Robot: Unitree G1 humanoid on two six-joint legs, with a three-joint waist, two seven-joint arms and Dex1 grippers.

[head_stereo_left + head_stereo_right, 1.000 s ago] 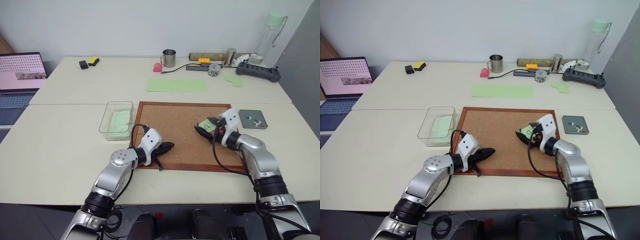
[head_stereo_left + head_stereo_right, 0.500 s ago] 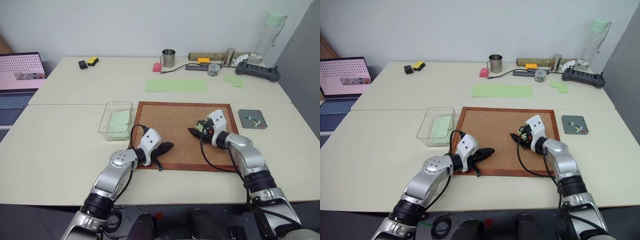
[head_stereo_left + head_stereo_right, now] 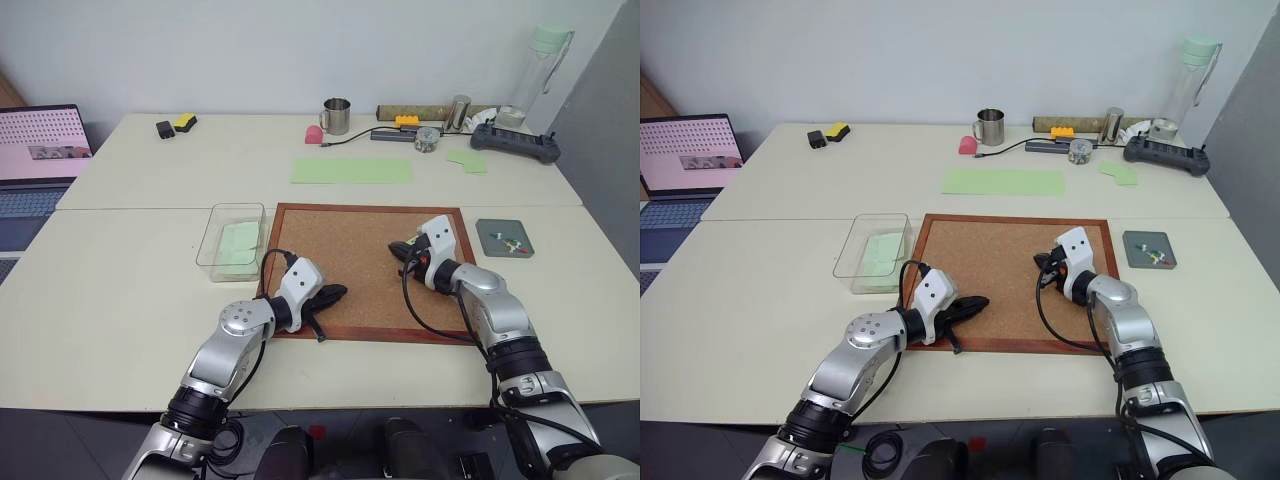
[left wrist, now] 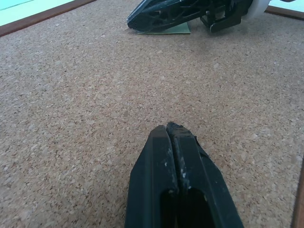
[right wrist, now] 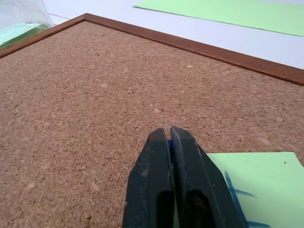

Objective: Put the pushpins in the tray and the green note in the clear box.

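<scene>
On the cork board (image 3: 340, 255), my right gripper (image 3: 398, 247) lies low with its fingers shut at the near edge of the green note (image 5: 256, 180). A tiny blue bit, apparently a pushpin (image 5: 168, 144), is pinched between the tips. The note, marked in blue, lies flat on the cork beneath the right gripper (image 4: 135, 20). My left gripper (image 3: 340, 291) rests shut and empty on the board's near left part. Some pushpins (image 3: 513, 244) lie in the grey tray (image 3: 490, 232), right of the board. The clear box (image 3: 212, 240) stands left of the board with a green paper piece (image 3: 240, 245) inside.
A long green paper strip (image 3: 353, 170) lies behind the board. Along the back edge stand a metal mug (image 3: 338, 116), a power strip (image 3: 515, 143), a clear bottle (image 3: 535, 70) and small green pieces (image 3: 467, 160). A laptop (image 3: 40, 145) sits far left.
My right gripper has gone from open over the green note to shut at the note's edge, and it now covers most of the note. The left arm has stayed still.
</scene>
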